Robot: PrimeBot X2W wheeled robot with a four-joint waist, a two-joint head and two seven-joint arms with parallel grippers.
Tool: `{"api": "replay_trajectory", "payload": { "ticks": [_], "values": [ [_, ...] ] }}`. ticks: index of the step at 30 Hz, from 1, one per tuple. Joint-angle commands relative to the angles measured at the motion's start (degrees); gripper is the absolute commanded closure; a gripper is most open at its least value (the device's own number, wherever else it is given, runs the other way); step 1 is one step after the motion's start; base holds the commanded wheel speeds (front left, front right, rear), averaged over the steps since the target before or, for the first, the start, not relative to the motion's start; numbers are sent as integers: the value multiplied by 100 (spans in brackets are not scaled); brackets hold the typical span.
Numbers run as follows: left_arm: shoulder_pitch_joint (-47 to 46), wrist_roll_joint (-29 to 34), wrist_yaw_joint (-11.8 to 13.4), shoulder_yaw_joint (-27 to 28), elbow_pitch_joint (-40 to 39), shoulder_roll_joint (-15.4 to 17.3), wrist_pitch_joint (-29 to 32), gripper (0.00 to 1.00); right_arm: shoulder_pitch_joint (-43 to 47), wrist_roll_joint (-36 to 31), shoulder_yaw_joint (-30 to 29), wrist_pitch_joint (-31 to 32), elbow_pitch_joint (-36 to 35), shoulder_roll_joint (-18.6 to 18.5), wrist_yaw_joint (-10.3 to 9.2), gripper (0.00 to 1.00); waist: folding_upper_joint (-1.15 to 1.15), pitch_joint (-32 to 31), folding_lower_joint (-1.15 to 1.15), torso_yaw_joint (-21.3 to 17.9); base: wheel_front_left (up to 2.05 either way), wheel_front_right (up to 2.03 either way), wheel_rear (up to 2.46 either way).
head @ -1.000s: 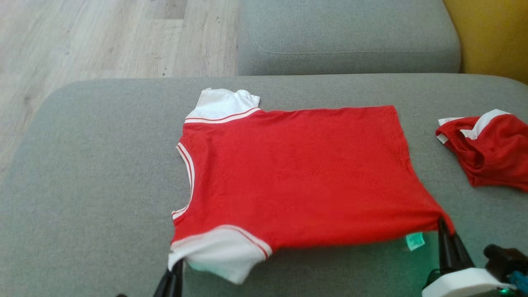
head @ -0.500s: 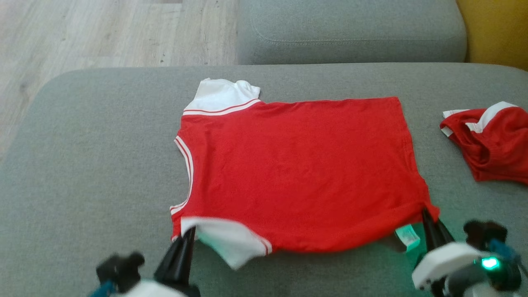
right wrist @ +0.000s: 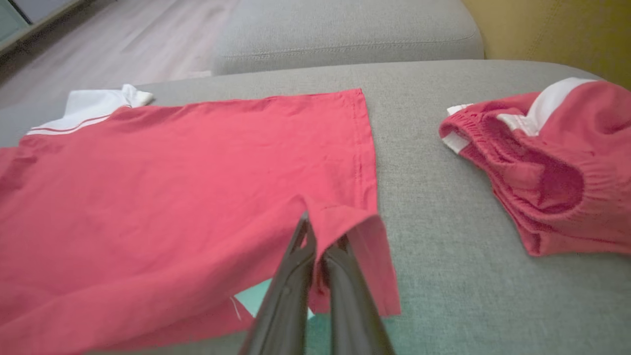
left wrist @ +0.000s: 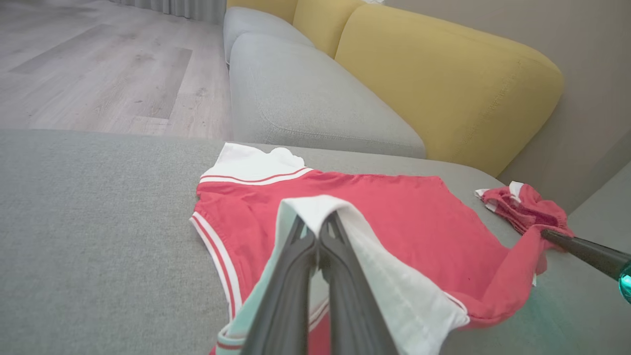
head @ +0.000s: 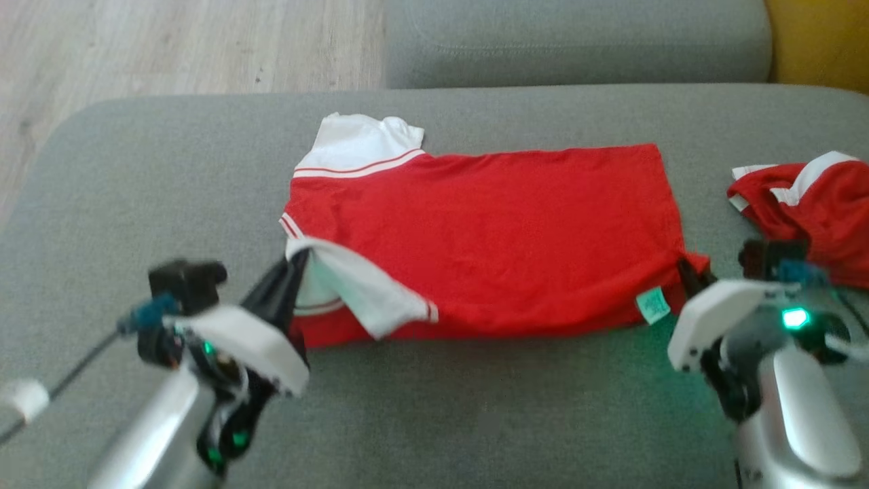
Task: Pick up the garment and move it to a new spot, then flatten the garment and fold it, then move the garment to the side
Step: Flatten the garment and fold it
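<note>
While the left gripper [left wrist: 318,224] clamps the near sleeve [head: 360,292] and the right gripper [right wrist: 321,231] clamps the near hem corner [right wrist: 357,229], the shirt [head: 489,224] lies beyond both, long axis left-right.

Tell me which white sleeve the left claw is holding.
The near sleeve, lifted over the red shirt by the left claw; the far sleeve lies flat on the cushion.

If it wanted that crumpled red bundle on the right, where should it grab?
Probably the gathered elastic rim of the red bundle, approached from the shirt side: it stands raised and faces that way, giving a fold to pinch.
</note>
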Motion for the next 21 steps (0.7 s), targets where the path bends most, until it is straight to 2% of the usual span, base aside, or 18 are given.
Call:
{"api": "replay_trajectory", "payload": {
  "ticks": [1,8,19,20,21],
  "values": [
    [-653,-68,-90,322,134,106,97,100,-533,-139,76,121,-40,-42,37,100,0,92,-1,-10,0,0,0],
    [-1639,-35,-307,234,1381,-119,284,100,-1427,-359,-7,525,852,-62,37,100,0,411,-1,-100,0,0,0],
    [-2339,-4,-559,109,2664,-439,20,100,-2089,-408,57,313,1810,-63,37,100,0,664,-1,-193,0,0,0],
    [-2371,5,-569,104,2728,-446,-17,100,-2130,-427,36,216,1843,-62,37,98,0,671,-1,-195,0,0,0],
    [-2398,21,-577,96,2788,-451,-63,82,-2170,-461,-13,96,1874,-61,37,66,0,675,-1,-195,0,0,0]
  ]
}}
